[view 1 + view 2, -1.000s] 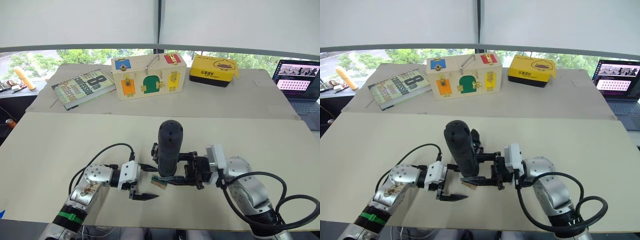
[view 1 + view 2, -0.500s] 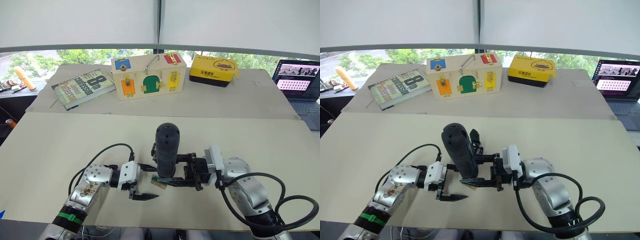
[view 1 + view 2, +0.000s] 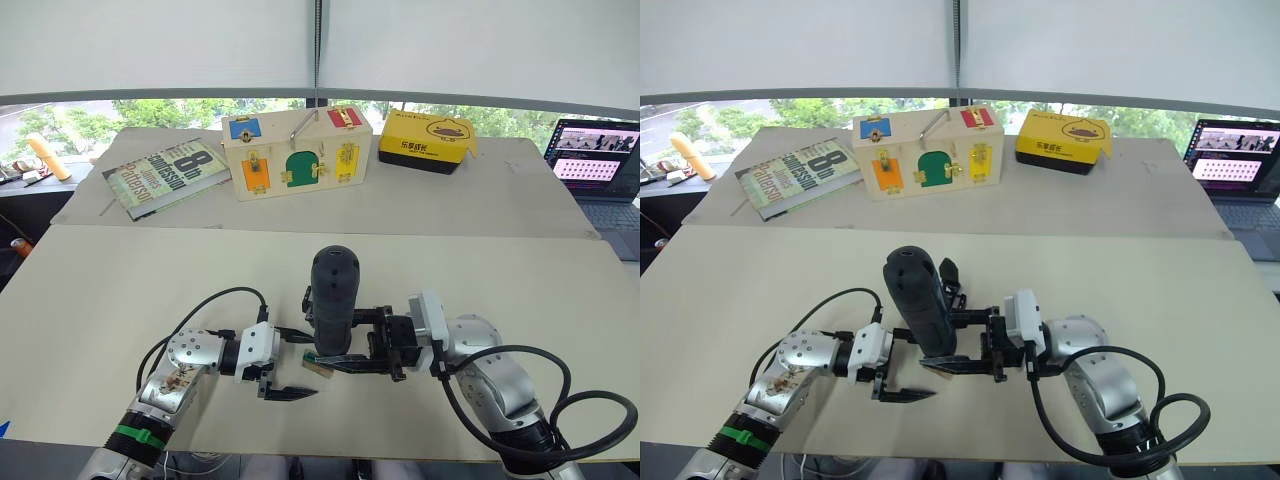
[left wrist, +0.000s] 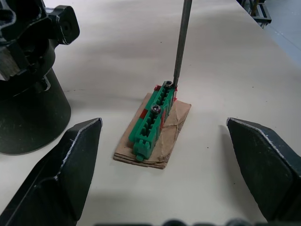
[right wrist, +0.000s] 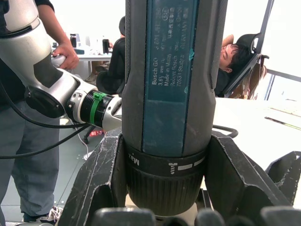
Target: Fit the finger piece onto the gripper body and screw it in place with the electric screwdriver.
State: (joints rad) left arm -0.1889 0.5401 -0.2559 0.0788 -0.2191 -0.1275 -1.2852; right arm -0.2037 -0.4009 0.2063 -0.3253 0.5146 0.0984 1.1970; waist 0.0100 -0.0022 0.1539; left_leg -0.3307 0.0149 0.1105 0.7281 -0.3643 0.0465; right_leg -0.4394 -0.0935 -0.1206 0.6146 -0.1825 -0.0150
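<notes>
The right gripper (image 3: 975, 350) has the electric screwdriver (image 3: 333, 300) clamped upright, bit just beside a screw in the green block (image 4: 153, 120). The left gripper (image 3: 285, 362) sits wide open around that block. A slight tilt could make the bit slip off

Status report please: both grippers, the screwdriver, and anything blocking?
Right gripper shut on electric screwdriver, upright. Bit tip just beside a screw of the green block. Left gripper open around that block, not touching. Nothing blocking.
</notes>
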